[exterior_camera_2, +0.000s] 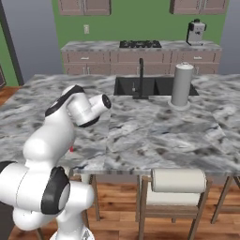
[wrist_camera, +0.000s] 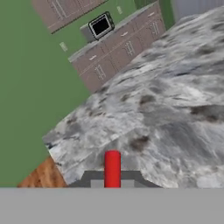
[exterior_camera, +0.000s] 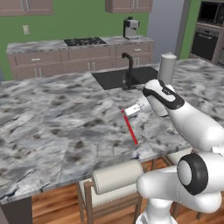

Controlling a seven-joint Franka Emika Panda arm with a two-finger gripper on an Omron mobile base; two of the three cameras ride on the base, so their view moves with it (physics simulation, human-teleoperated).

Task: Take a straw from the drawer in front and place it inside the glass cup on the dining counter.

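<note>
Green walls and taupe cabinets close off the back of the kitchen, where a cooktop (exterior_camera: 85, 41) and a coffee machine (exterior_camera: 130, 28) sit on the far worktop. Nearer the camera spreads the grey-and-white marbled desk (exterior_camera: 57, 118), with a dark sink (exterior_camera: 116, 78) and a black faucet (exterior_camera: 128, 68) set into it. A tall grey cylinder (exterior_camera: 167, 68) stands on the desk just beside the sink. The white arm reaches over the desk's near edge, and its end effector (exterior_camera: 131, 110) is clamped on the red straw (exterior_camera: 130, 127), holding it at its upper end. In the left base view the straw slants down from the grip toward the near edge of the desk, its lower end close to the marble; whether it touches cannot be told. In the hand view the straw (wrist_camera: 112, 168) rises between the two finger tips, with marble beyond it. A cushioned stool (exterior_camera: 114, 177) stands tucked under the desk's near edge.
</note>
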